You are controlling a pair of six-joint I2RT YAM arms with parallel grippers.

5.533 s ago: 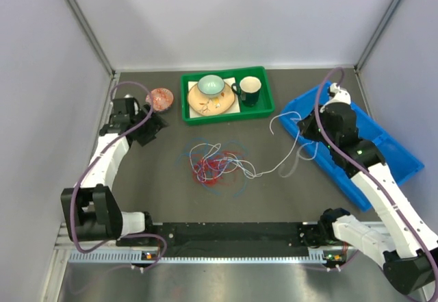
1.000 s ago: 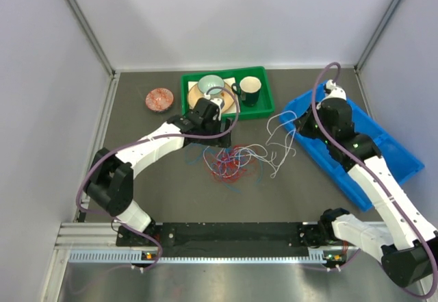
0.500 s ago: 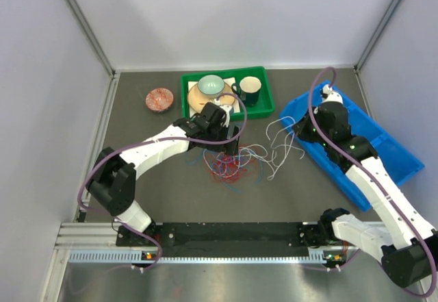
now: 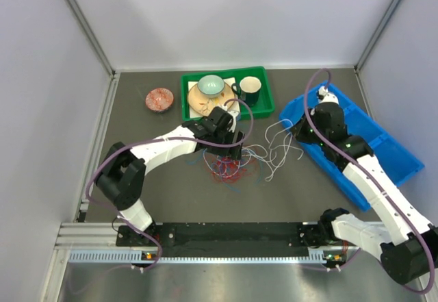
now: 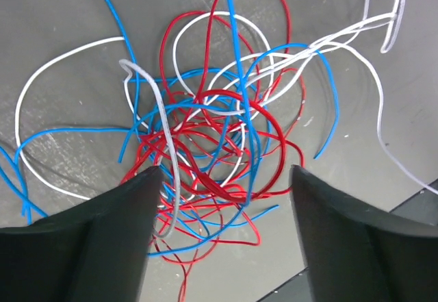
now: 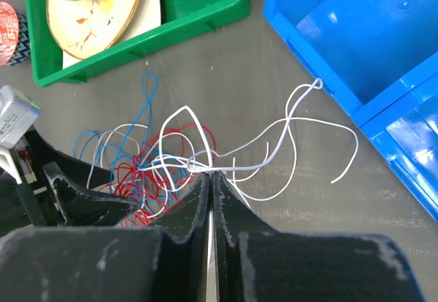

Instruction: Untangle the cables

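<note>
Hovering over the tabletop point(image 4: 171, 192), the left gripper point(image 5: 226, 179) spreads wide above the tangled cables point(image 5: 205, 144), while the right gripper point(image 6: 211, 177) pinches the white cable point(image 6: 277, 153) beside them.

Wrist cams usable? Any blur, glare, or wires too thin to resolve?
Left wrist: cables sharp, evenly lit; left fingers soft, near-field blur. Right wrist: white cable crisp, right fingers blurred and dark, mild sheen on blue bin. Top external: flat light, no glare, cables barely resolved.

1 white cable point(image 6: 185, 111) pinched in closed right gripper point(image 6: 211, 176), red-blue tangle point(image 6: 140, 179) at left, green tray point(image 6: 171, 31), blue bin point(image 6: 356, 28) beyond
</note>
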